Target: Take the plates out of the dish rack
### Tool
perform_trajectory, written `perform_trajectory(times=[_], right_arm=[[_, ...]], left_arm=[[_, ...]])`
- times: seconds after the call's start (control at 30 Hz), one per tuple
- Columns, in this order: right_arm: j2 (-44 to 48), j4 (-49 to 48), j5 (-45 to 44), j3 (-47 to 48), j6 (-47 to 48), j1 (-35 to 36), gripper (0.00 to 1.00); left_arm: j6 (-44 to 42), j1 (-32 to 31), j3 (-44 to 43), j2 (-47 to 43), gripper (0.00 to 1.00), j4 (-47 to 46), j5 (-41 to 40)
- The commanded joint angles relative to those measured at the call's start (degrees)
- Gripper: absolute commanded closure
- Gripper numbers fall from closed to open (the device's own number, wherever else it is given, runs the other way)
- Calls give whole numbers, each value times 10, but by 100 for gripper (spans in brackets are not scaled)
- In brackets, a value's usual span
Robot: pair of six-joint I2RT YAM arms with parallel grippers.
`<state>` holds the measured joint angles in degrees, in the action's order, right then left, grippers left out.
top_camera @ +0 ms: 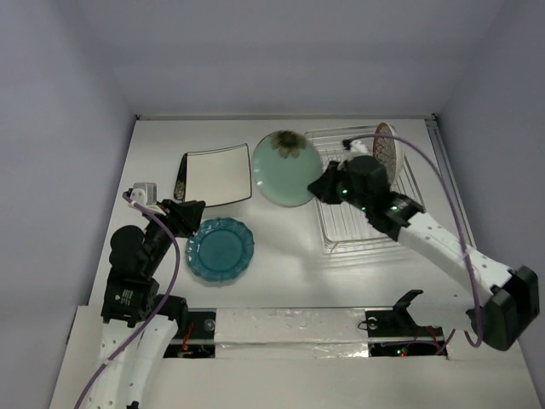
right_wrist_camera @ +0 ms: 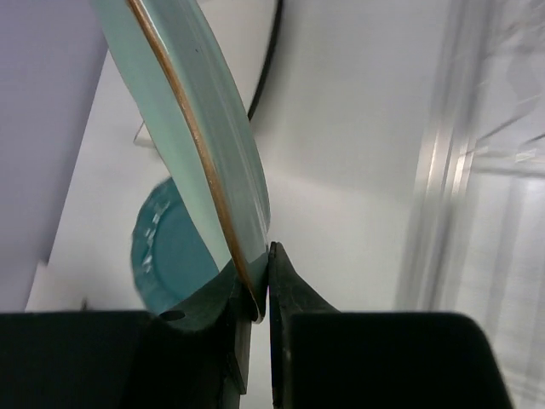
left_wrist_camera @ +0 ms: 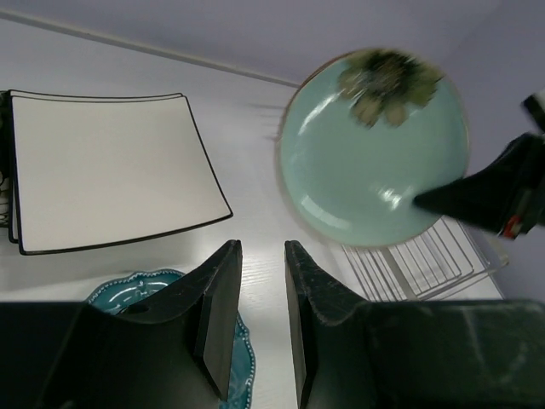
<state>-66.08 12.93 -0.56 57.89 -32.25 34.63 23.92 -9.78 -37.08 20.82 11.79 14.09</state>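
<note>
Right wrist | right fingers [right_wrist_camera: 294, 298] pinch pale-green plate [right_wrist_camera: 217, 162] rim, face edge-on | left fingers [left_wrist_camera: 220, 307] parted, empty

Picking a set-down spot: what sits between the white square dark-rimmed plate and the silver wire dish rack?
The round pale-green plate, pinched at its rim by the right gripper, fills that gap; the top view shows it.

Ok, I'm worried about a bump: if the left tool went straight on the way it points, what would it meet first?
Probably bare table between the white square plate and the held pale-green plate; depth is unclear.
</note>
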Motion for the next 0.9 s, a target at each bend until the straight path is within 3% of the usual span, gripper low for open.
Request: perform_trajectory(times=[0.0, 0.23, 0.5, 0.7, 0.87], right_arm=[[-48, -198, 81, -8, -90, 89, 100], [-206, -363, 136, -34, -184, 182, 100], [-327, -492, 167, -40, -265, 217, 100], [-366, -504, 180, -43, -286, 222, 100], [-382, -474, 180, -35, -283, 235, 83]], left_arm=[[0, 8, -9, 1, 76, -26, -9], [0, 8, -8, 7, 74, -27, -7], [0, 8, -6, 9, 73, -29, -4], [0, 8, -5, 8, 73, -29, -1], [0, 8, -5, 8, 73, -30, 0]])
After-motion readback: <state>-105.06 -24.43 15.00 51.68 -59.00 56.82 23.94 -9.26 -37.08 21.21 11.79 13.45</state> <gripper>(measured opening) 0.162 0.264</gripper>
